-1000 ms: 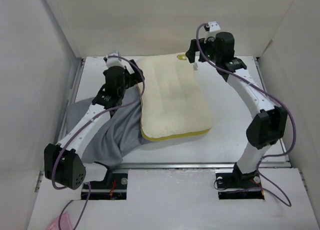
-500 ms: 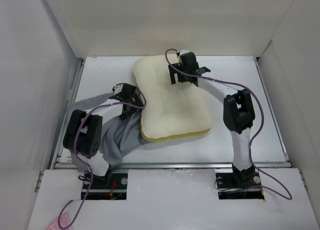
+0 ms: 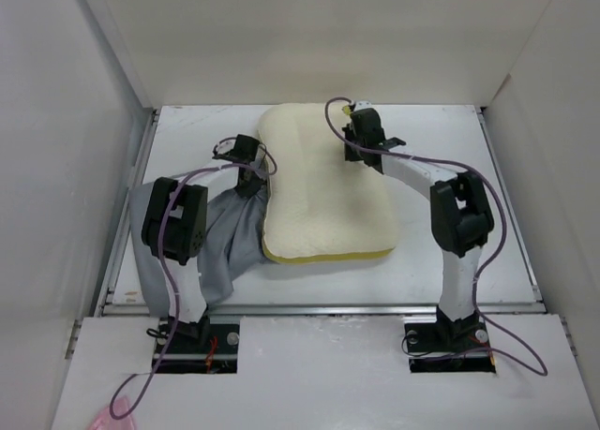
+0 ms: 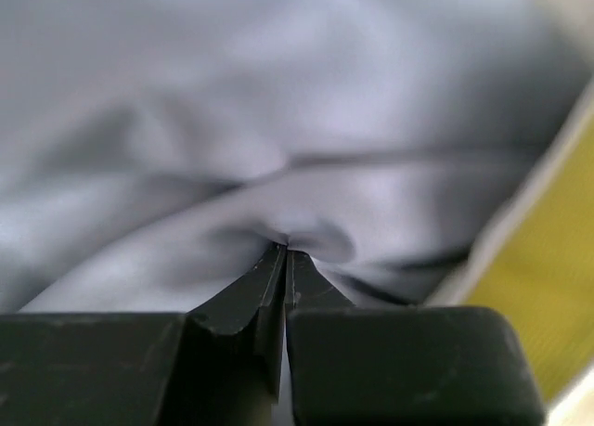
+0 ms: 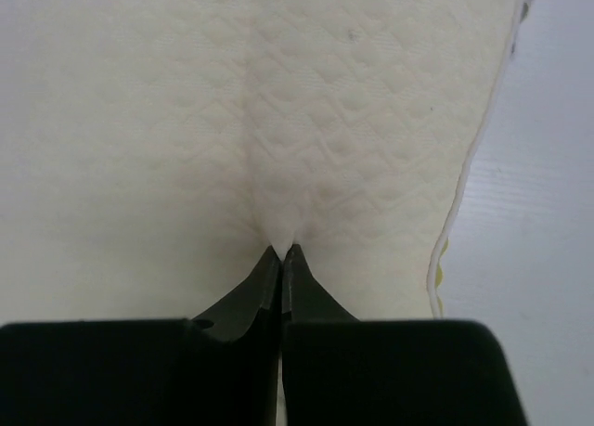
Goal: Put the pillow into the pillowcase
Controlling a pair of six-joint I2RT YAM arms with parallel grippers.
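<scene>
As I view the table point(image 3: 441, 215) from above:
Pillowcase point(image 3: 220, 238): grey, crumpled, touching the pillow's left edge.
Left gripper point(image 4: 283, 250): fingers closed, pinching a pillowcase fold.
Pillow point(image 3: 323, 196): mid-table, cream face up.
Right gripper point(image 5: 281, 250): fingers closed, pinching the pillow's quilted face.

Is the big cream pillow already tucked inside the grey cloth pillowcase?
No, the cream quilted pillow with its yellow edge lies uncovered, and the wrinkled grey fabric pillowcase sits bunched at its left side.
</scene>
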